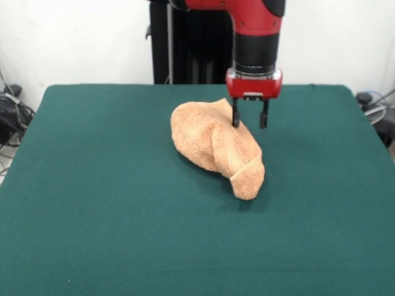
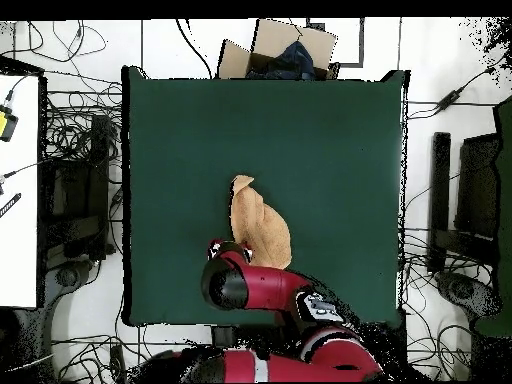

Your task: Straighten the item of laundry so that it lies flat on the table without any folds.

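The peach-orange towel point(image 1: 215, 147) lies crumpled and folded over itself in a lump near the middle of the green table point(image 1: 92, 203). It also shows in the overhead view point(image 2: 258, 225), on the green table point(image 2: 320, 150). My gripper point(image 1: 249, 118) hangs open just above the towel's far right edge, its two black fingers point(image 1: 235, 115) spread apart and holding nothing. In the overhead view the red arm point(image 2: 235, 280) covers the gripper and the towel's near end.
The black pedestal point(image 1: 185, 43) stands behind the table's far edge. Cables and gear point(image 1: 9, 117) lie off both table sides. An open cardboard box point(image 2: 280, 50) sits beyond the table's far edge in the overhead view.
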`<state>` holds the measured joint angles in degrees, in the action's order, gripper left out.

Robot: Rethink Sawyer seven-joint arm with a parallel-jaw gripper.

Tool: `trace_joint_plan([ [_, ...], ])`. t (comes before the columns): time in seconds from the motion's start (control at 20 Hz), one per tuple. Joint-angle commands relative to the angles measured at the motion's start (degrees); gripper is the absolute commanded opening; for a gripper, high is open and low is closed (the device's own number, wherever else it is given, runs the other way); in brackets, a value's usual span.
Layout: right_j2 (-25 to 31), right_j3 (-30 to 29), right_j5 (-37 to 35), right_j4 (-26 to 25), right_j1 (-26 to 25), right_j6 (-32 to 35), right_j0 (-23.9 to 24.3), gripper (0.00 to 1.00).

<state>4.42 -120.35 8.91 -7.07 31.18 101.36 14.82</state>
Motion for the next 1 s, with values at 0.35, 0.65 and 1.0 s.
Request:
trace_joint_plan([
  [0.35, -4.44, 6.21, 5.77, 3.09, -5.36, 10.12, -4.12, 1.0],
  [0.65, -7.4, 5.24, 2.13, 3.68, -1.73, 8.85, -5.36, 1.0],
  [1.0, -11.7, 3.81, -5.04, 4.2, 4.55, 7.63, -7.68, 1.0],
])
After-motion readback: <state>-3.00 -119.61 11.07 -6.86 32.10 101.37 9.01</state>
